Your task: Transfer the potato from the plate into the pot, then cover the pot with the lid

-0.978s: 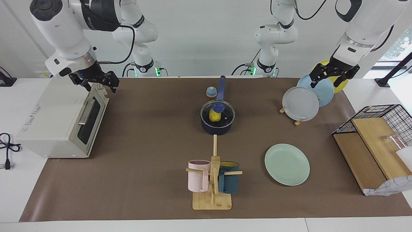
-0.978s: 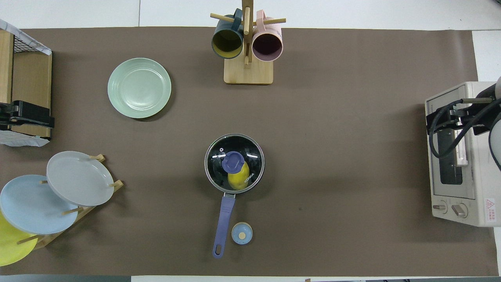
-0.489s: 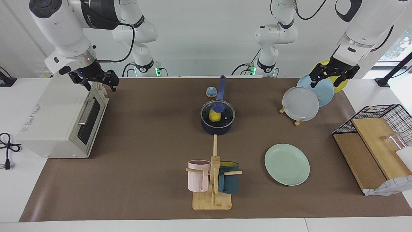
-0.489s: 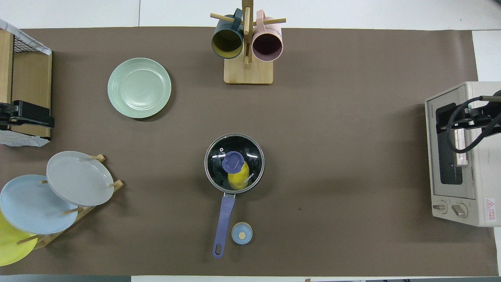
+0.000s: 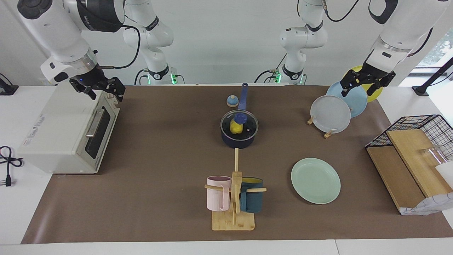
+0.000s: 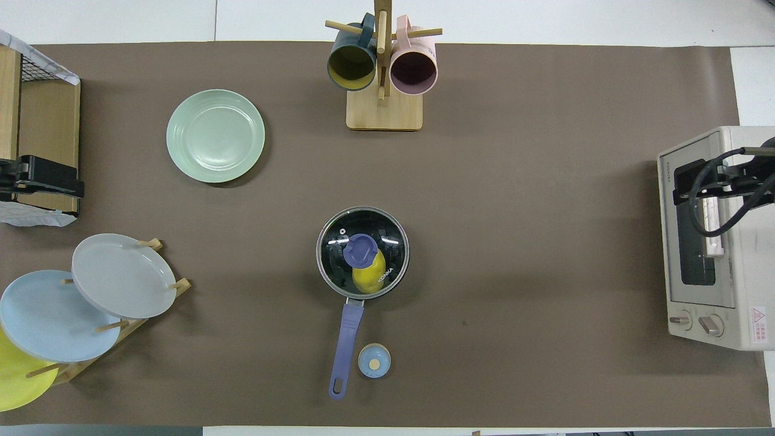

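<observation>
The yellow potato [image 5: 235,127] lies inside the dark navy pot [image 5: 239,141] at the middle of the table, and shows through the glass in the overhead view [image 6: 366,278]. The glass lid [image 5: 248,124] with its blue knob sits on the pot [image 6: 346,339] and covers it [image 6: 336,242]. The mint-green plate [image 5: 315,180] lies bare, farther from the robots and toward the left arm's end [image 6: 215,135]. My right gripper [image 5: 101,90] is open and empty, raised over the toaster oven [image 6: 696,184]. My left gripper [image 5: 357,90] [image 6: 42,180] is open and empty, waiting near the plate rack.
A toaster oven [image 5: 63,131] stands at the right arm's end. A rack of upright plates [image 5: 331,114] and a wire basket with boards [image 5: 410,148] stand at the left arm's end. A mug tree [image 5: 234,198] stands farther out than the pot. A small bell [image 5: 232,101] sits beside the pot handle.
My right gripper has stayed over the toaster oven, toward the right arm's end. The left arm, pot, lid and plate have not moved.
</observation>
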Robot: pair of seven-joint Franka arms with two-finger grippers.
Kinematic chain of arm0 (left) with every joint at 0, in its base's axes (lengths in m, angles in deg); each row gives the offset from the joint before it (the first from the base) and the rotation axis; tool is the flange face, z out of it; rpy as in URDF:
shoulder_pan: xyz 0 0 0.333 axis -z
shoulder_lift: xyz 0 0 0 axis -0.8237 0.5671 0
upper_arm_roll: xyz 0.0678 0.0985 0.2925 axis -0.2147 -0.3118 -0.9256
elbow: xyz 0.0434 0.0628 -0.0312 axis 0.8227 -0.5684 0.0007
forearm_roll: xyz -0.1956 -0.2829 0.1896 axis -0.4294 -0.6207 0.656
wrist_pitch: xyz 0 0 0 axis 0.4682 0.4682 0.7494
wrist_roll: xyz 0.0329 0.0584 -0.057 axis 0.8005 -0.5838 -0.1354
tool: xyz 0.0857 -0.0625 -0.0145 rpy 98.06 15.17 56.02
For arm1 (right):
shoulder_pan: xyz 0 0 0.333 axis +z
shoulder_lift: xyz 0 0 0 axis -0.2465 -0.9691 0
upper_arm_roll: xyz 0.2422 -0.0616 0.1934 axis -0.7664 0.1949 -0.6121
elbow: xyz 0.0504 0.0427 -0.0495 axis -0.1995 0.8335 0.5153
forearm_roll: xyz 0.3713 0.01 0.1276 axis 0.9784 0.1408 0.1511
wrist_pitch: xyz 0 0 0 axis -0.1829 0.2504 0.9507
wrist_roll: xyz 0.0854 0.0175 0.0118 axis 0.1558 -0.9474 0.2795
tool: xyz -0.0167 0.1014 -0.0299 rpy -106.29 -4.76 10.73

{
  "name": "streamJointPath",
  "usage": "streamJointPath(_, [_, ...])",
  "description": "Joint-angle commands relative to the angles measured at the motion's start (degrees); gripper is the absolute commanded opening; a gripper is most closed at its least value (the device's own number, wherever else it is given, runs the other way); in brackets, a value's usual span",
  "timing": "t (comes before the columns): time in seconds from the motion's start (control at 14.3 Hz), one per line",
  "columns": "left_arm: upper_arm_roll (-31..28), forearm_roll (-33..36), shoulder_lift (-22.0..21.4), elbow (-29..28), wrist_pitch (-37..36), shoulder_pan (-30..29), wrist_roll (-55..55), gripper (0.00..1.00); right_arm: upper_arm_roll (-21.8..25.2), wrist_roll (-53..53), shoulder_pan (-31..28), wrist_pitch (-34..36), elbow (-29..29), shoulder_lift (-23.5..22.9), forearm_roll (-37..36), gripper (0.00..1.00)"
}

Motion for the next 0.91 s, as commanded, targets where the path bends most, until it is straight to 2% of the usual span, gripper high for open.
streamJointPath(0.0, [-0.28, -0.66, -1.06, -1.08, 0.34, -0.03, -0.01, 1.0, -0.22, 1.06, -0.48, -1.21, 1.84, 1.39, -0.25, 1.0])
streamJointPath(0.84, [-0.28, -0.58, -1.06, -1.16, 0.34, -0.03, -0.01, 1.0, -0.39, 1.94, -0.75, -1.56, 1.93, 1.39, 0.45, 1.0])
